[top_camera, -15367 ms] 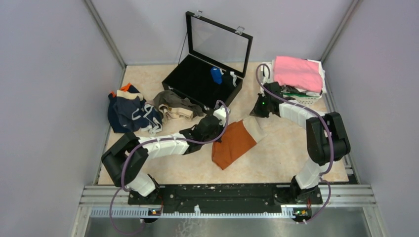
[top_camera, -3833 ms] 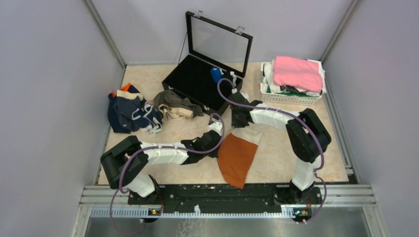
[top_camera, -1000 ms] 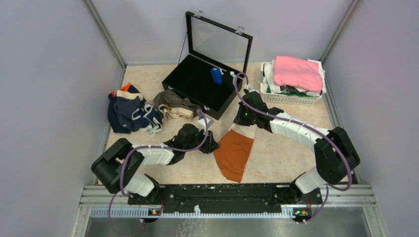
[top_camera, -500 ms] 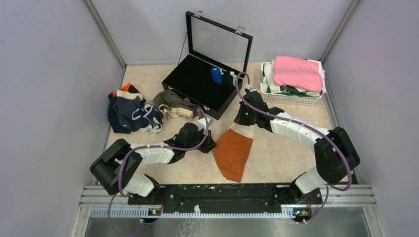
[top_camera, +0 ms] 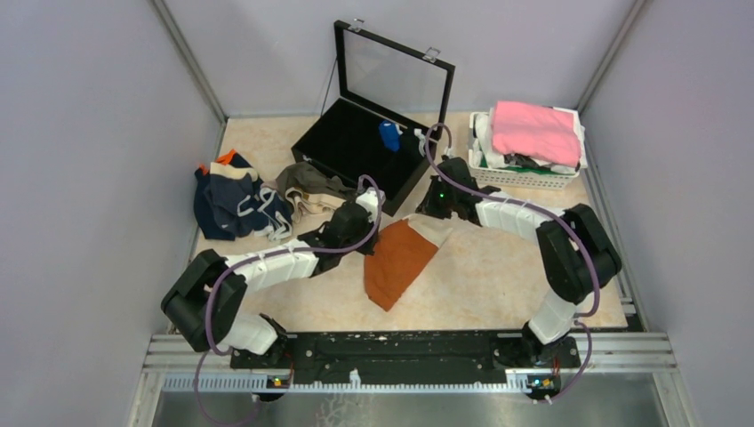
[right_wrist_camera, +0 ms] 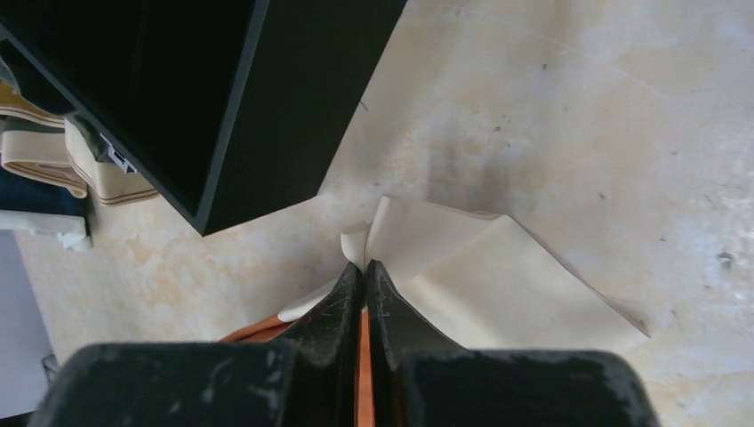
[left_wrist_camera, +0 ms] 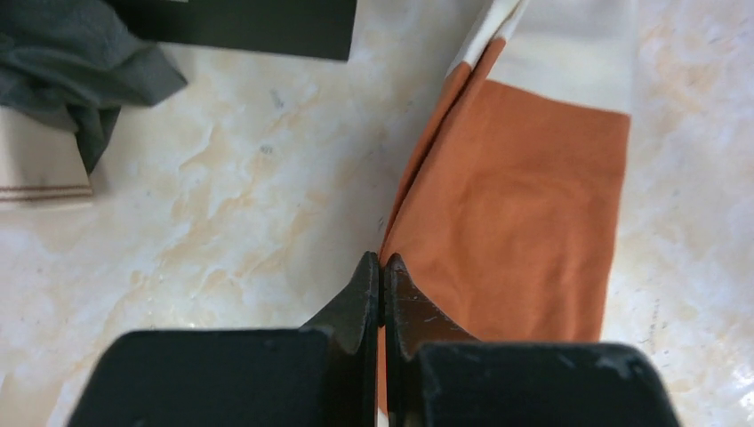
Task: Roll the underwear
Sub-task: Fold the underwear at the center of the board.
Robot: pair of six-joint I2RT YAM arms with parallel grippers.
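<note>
Mid-table, top view: rust-orange briefs [top_camera: 397, 261] were held up along their upper-left edge by both grippers, cream waistband [right_wrist_camera: 498, 285] toward 1 o'clock. Left gripper [left_wrist_camera: 381, 267] was pinched tight on rust-orange briefs' 10 o'clock edge, fingertips meeting over orange cloth. Right gripper [right_wrist_camera: 363, 271] was clamped on waistband corner at 1 o'clock, corner curled up there. Navy briefs [top_camera: 233, 205] and olive briefs [top_camera: 311, 185] lay heaped at 9 o'clock. Black case [top_camera: 356, 147] stood open at 12 o'clock.

Left arm [top_camera: 276, 265] and right arm [top_camera: 509, 213]: segmented white link covers between bulky black joint housings; a purple cable [top_camera: 381, 197] loops along each. A green light [top_camera: 442, 192] glows near the right wrist. Left hand [left_wrist_camera: 382, 265] and right hand [right_wrist_camera: 363, 267]: paired matte black wedge fingers [left_wrist_camera: 351, 311], scuffed, dusted pale. Black base plate [top_camera: 391, 345] at 6 o'clock.
</note>
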